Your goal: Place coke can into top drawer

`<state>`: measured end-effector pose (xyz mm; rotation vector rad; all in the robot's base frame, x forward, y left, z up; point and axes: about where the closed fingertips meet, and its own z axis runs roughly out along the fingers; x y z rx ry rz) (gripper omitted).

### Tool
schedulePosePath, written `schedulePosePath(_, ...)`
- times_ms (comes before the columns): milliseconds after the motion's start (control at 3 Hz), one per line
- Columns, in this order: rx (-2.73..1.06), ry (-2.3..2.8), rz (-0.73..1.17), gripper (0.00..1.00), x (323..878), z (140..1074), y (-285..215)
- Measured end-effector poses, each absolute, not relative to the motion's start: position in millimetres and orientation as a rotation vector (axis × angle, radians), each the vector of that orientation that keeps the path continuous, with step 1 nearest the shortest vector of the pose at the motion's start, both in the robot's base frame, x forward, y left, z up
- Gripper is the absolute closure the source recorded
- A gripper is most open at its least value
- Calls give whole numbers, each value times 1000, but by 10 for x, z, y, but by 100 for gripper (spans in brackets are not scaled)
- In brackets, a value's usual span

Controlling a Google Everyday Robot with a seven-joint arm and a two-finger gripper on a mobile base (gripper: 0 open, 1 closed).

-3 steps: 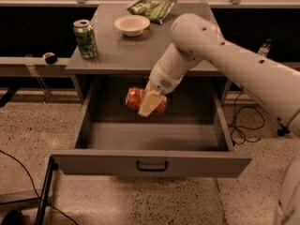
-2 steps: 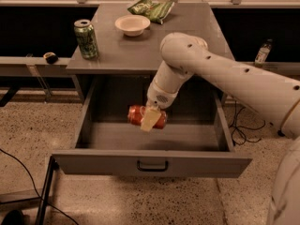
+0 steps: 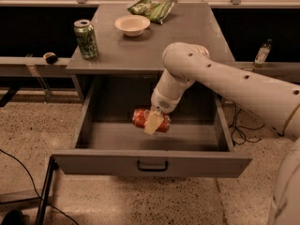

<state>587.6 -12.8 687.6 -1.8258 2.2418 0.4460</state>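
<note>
Since the can (image 3: 139, 118) lies on its side in the gripper (image 3: 153, 122), w/ the fingers (image 3: 151, 125) clenched across its middle, the main risk is a roll. Let go from here, it would likely drop onto the drawer (image 3: 98, 162) floor, bounce & run toward a wall or the front panel. The can is inside the drawer's outline, about mid-width, and looks to hang just above the floor rather than rest on it; contact can't be confirmed from this angle.

2nd risk: the arm (image 3: 234, 86) drops into the drawer right by the front edge of the surface (image 3: 187, 36), so a sloppy lift-out could clip that edge. 3rd: if the fingers open only partway, the can may cling & get dragged back out. Stuff up top looks safe, as the green can (image 3: 86, 39), bowl (image 3: 132, 25) & bag (image 3: 151, 8) are well apart from the arm.

Arm pose: it comes in from the right of the view, the long link sloping up-left to an elbow (image 3: 185, 62) over the surface's front edge. From there the wrist section drops steeply down & slightly left into the drawer. The gripper points down, tips near the drawer's middle. The drawer is pulled well out, handle (image 3: 152, 165) facing the camera.
</note>
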Motion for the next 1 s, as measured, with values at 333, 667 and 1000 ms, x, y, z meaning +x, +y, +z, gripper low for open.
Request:
schedulePosePath(333, -1768, 2349, 356, 100, 6026, 6499, -379)
schedulePosePath(667, -1765, 2397, 271, 100, 6058, 6307, -497)
schedulePosePath(1000, -1767, 2404, 259, 100, 6062, 6277, -511)
